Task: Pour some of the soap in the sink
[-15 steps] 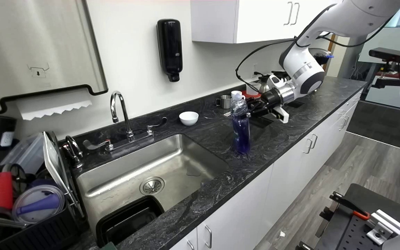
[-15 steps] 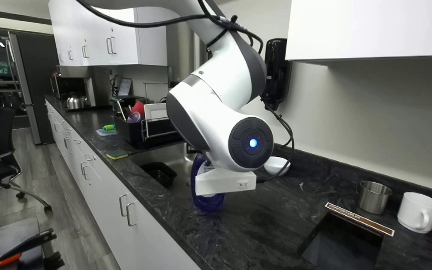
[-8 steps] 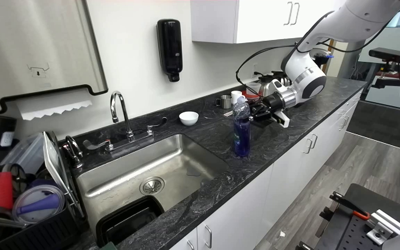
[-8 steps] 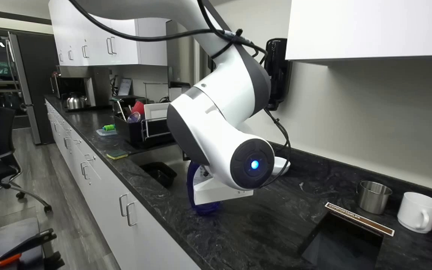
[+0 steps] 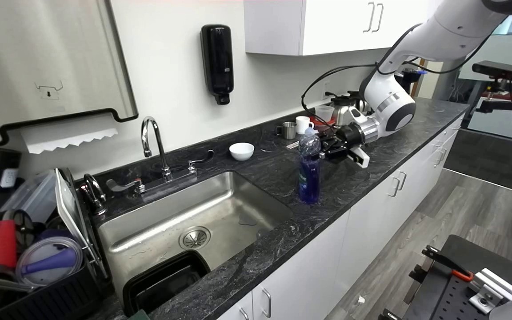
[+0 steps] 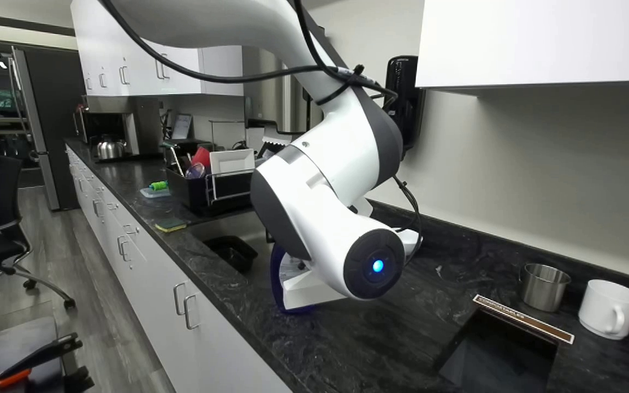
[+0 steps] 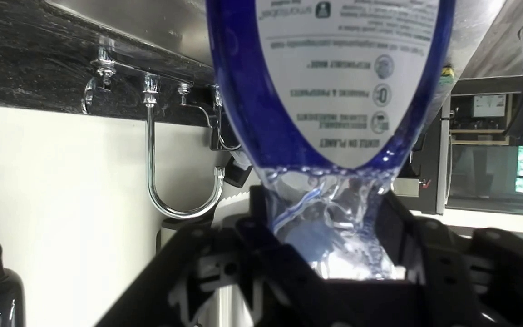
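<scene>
My gripper (image 7: 323, 213) pinches the soap bottle (image 5: 309, 178) tight by its clear neck, from two sides. The blue soap (image 7: 236, 77) inside comes up to just below my grip. The bottle points straight up, over or on the dark surface (image 5: 265, 175); I cannot tell if its bottom touches. It is outside the sink (image 5: 225, 231), just beside the sink's front corner on my side, near the surface's front edge. A black tub (image 5: 162, 280) sits in the sink's front corner far from me. A white bowl (image 5: 241, 151), a metal cup (image 5: 287, 130) and a white mug (image 5: 302, 124) stand near the surface's back edge.
</scene>
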